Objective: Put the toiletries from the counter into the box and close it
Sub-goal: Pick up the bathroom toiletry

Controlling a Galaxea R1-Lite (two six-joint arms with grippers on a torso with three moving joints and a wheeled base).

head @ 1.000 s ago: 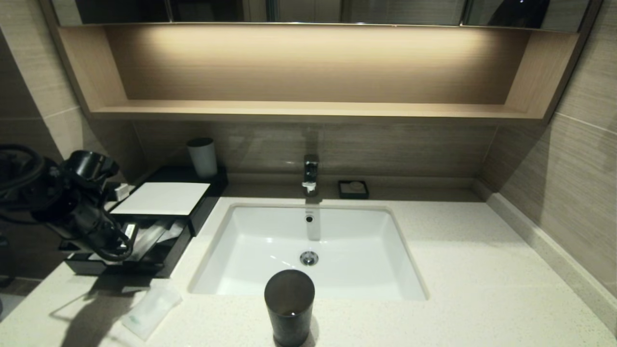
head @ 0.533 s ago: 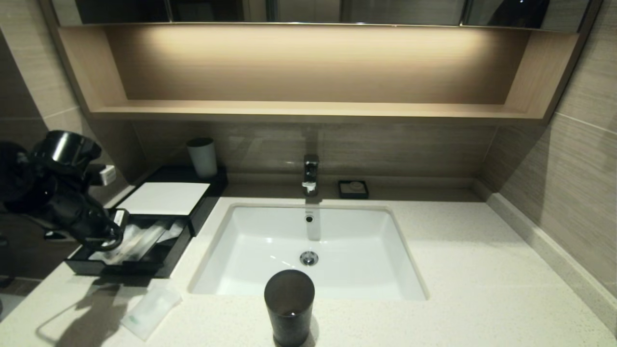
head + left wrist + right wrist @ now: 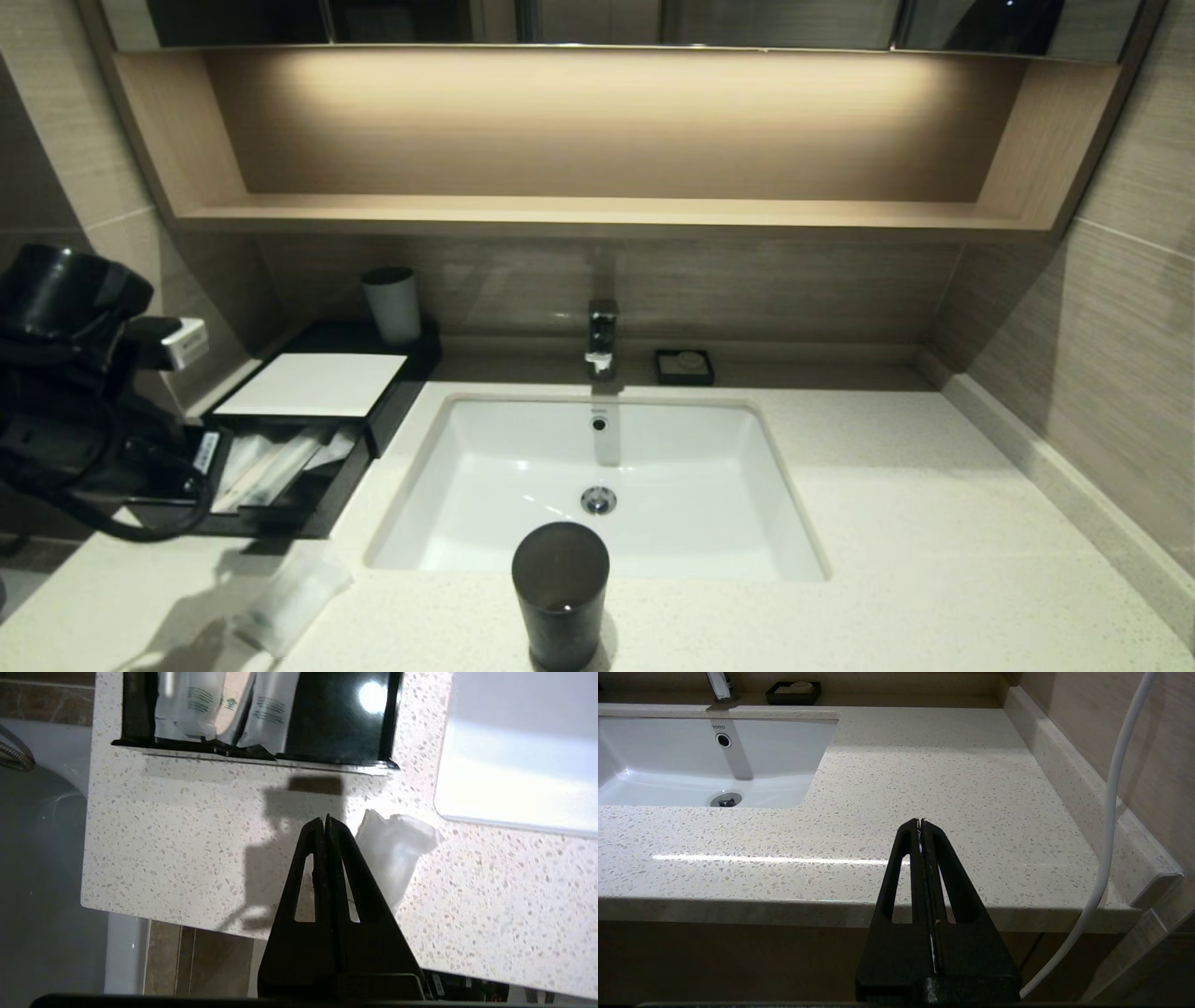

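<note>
Hanging at the far left above the counter's [image 3: 840, 523] front corner, the left gripper [image 3: 325, 820] had its fingers pressed together, empty. Just right of it stood the box [image 3: 317, 385], its drawer pulled out with the long packets [image 3: 271, 462] lying inside. In front of the drawer the sachet [image 3: 289, 597] lay on the stone. Further right came the basin [image 3: 597, 467] and a dark cup [image 3: 560, 593]. The right gripper [image 3: 920, 822] was parked, clenched on nothing, off the counter's front edge at the right.

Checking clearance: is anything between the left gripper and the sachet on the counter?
Nothing visible. The left gripper, shut, hangs above bare counter beside the sachet; the open drawer lies beyond.
</note>
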